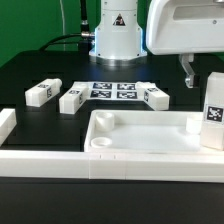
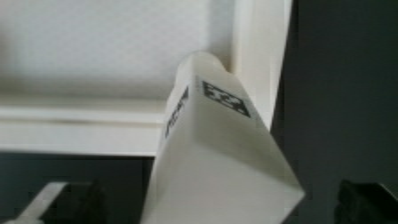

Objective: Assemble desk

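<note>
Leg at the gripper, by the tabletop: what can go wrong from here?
1. The leg looks slanted against the tabletop rim in the wrist view; it may seat crooked or jam.
2. Dark gaps flank the leg inside the gripper, so it is not gripped; it could topple.

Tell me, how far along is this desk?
No leg is clearly attached yet. In hand: nothing; one short square white leg stands in the open pincer, by the large white plastic tray-like tabletop. Left: three matching legs lie loose behind it.
</note>
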Action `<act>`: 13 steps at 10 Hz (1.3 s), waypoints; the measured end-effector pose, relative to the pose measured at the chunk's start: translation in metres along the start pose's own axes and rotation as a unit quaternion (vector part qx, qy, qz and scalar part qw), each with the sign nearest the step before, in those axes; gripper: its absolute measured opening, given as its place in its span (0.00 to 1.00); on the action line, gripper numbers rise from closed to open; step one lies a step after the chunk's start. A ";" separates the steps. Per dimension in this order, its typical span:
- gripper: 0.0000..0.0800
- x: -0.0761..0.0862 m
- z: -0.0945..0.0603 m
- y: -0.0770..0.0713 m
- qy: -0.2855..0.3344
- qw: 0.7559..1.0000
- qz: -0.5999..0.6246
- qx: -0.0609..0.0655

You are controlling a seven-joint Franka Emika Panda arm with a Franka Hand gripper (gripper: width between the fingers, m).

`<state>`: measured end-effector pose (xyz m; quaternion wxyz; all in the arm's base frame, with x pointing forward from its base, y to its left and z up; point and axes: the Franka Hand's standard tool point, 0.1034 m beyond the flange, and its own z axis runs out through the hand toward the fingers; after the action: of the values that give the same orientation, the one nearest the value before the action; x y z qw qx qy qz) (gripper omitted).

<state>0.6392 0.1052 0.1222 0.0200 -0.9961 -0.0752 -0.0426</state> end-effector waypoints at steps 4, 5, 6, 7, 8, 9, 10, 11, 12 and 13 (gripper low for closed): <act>0.81 -0.001 0.003 -0.003 -0.001 0.989 -0.150 -0.002; 0.81 -0.001 0.003 -0.005 -0.002 0.983 -0.182 -0.003; 0.81 -0.001 0.003 -0.007 -0.002 0.975 -0.222 -0.007; 0.81 -0.002 0.004 -0.007 -0.002 0.971 -0.241 -0.007; 0.81 -0.002 0.004 -0.006 -0.004 0.959 -0.283 -0.008; 0.81 -0.002 0.004 -0.004 -0.004 0.953 -0.304 -0.009; 0.81 -0.002 0.004 -0.003 -0.005 0.942 -0.337 -0.010; 0.81 -0.002 0.004 -0.001 -0.005 0.933 -0.359 -0.010; 0.78 -0.002 0.004 -0.001 -0.005 0.928 -0.372 -0.010; 0.78 -0.002 0.004 0.000 -0.005 0.924 -0.382 -0.010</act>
<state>0.6375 0.1053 0.1177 -0.0080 -0.8919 -0.4502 -0.0426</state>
